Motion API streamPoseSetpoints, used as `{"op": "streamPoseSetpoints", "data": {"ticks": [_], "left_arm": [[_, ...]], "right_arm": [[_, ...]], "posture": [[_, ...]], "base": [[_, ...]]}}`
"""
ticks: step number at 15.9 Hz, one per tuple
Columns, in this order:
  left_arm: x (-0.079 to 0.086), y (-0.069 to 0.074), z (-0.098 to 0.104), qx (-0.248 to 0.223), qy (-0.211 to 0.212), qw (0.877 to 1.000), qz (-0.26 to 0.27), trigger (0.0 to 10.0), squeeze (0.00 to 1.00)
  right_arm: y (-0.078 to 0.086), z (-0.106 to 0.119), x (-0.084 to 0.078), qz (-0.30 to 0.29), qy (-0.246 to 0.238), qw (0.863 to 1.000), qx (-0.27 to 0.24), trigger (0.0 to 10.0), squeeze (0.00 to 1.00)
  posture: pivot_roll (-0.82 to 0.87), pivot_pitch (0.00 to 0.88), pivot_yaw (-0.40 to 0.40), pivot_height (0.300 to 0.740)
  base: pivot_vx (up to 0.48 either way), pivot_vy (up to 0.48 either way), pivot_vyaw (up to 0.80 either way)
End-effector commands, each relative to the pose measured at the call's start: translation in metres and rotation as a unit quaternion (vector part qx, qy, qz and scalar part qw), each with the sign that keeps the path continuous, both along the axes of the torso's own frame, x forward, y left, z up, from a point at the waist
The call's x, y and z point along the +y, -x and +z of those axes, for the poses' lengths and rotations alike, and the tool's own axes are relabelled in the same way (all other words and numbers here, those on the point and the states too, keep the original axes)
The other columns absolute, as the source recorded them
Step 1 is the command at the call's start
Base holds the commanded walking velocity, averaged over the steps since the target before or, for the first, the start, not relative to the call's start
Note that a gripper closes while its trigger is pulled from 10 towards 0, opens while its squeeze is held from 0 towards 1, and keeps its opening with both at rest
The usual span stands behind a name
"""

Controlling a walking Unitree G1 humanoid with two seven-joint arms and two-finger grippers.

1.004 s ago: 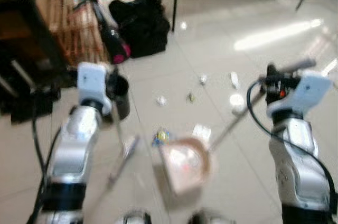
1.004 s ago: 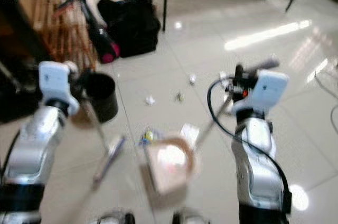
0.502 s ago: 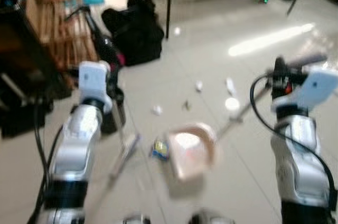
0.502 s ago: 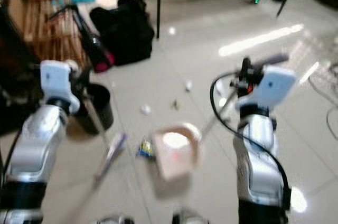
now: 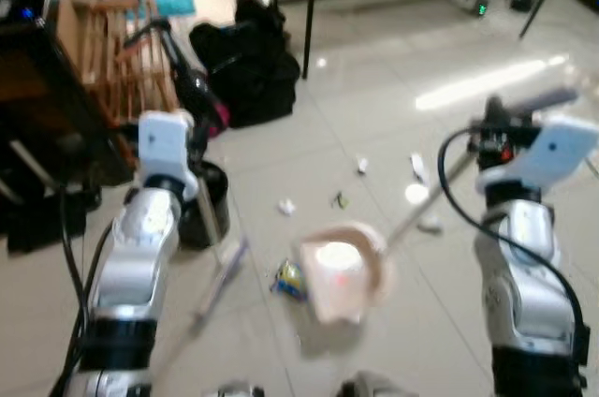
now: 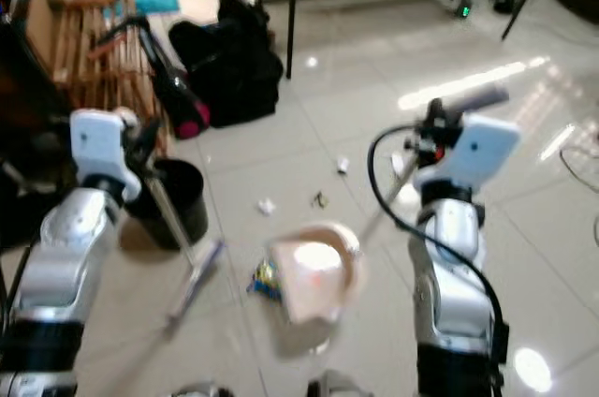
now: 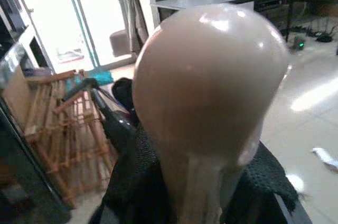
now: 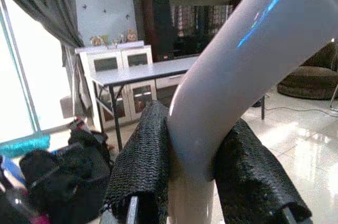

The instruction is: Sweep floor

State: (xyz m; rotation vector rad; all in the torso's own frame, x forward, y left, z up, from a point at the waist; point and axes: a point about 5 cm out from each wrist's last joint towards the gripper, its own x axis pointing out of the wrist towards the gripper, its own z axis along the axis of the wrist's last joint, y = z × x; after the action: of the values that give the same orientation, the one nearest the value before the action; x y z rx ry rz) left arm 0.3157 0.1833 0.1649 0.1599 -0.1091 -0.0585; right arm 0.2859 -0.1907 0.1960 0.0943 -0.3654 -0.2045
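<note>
My left gripper [image 5: 200,148] is shut on the top of a broom handle [image 7: 206,92], its black fingers [image 7: 132,187] on either side of the rounded beige end. The broom [image 5: 219,271] slants down to the floor by my left side. My right gripper [image 5: 490,140] is shut on the curved pale handle [image 8: 227,76] of a dustpan. The pinkish dustpan [image 5: 343,272] is held just above the tiles in front of me. A colourful wrapper [image 5: 288,278] lies just left of it. Several white scraps [image 5: 285,207] and bits [image 5: 416,194] lie beyond on the tiles.
A black bin [image 5: 202,208] stands right behind the broom handle. A black bag [image 5: 248,65] and a wooden rack [image 5: 117,51] sit at the back left, with dark furniture [image 5: 37,97] beside them. A thin table leg [image 5: 309,4] rises behind the bag. Glossy tiles stretch to the right.
The whole picture has shifted and sharpened as the camera moved. Both grippers keep their hold. The dustpan is now beside the wrapper rather than just in front of it.
</note>
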Motion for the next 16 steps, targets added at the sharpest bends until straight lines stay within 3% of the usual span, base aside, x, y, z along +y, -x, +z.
{"op": "streamPoseSetpoints", "data": {"ticks": [1,8,11,12,16], "left_arm": [[-0.009,-0.002,0.005,-0.015,0.002,1.000,-0.014,10.0,0.00],[-0.016,-0.004,0.001,-0.014,0.008,1.000,-0.017,10.0,0.00],[-0.021,-0.005,-0.005,-0.014,0.005,1.000,-0.019,10.0,0.00],[-0.023,-0.004,-0.005,-0.013,0.006,1.000,-0.023,10.0,0.00],[-0.028,-0.002,0.004,-0.078,-0.017,0.996,-0.031,10.0,0.00]], "right_arm": [[0.000,0.003,-0.008,-0.022,0.008,1.000,-0.013,10.0,0.00],[-0.007,-0.003,-0.008,-0.035,0.018,0.999,-0.008,10.0,0.00],[-0.008,-0.006,-0.009,-0.054,0.028,0.998,-0.011,10.0,0.00],[-0.009,-0.006,-0.006,-0.056,0.030,0.998,-0.013,10.0,0.00],[-0.015,-0.011,0.000,-0.062,0.029,0.998,-0.017,10.0,0.00]], "posture": [[-0.05,0.110,0.004,0.740],[-0.06,0.121,0.006,0.740],[-0.06,0.148,0.012,0.740],[-0.05,0.193,0.020,0.740],[0.00,0.296,0.027,0.740]], "base": [[0.356,0.000,0.00],[0.349,0.000,0.00],[0.000,0.000,0.00],[0.000,0.000,0.00],[0.000,0.000,0.00]]}}
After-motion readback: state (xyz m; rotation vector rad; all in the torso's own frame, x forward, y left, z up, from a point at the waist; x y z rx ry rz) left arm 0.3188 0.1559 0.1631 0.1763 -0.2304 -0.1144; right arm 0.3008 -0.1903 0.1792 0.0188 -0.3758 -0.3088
